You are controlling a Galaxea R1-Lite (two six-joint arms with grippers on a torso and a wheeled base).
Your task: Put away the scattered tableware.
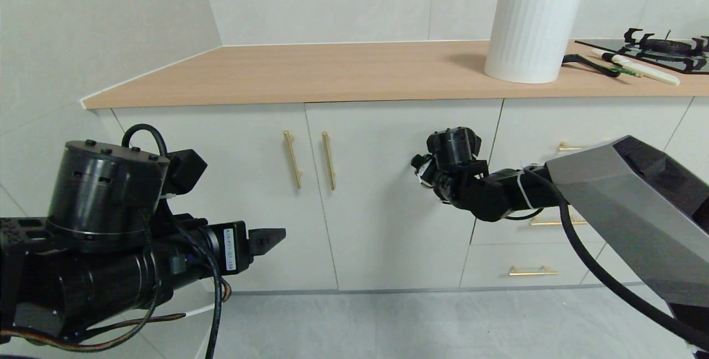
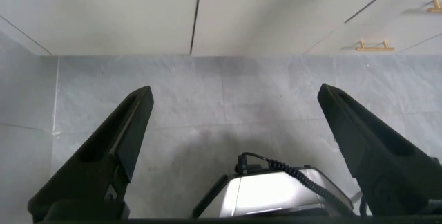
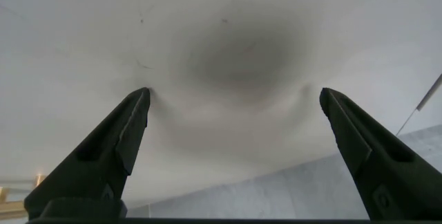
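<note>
Tableware: on counter by stove
Left gripper, right gripper: spread wide, empty
Best approach: probably from above the counter

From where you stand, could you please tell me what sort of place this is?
Most likely a home kitchen: a long wooden countertop over pale cabinet doors with brass bar handles, and a black gas hob at its right end.

A small white label sits on the wrist of the left arm, just behind the left end effector. It carries dark print running along its longer side, too small to make out. No other text, number, brand or sign can be read in any view.
</note>
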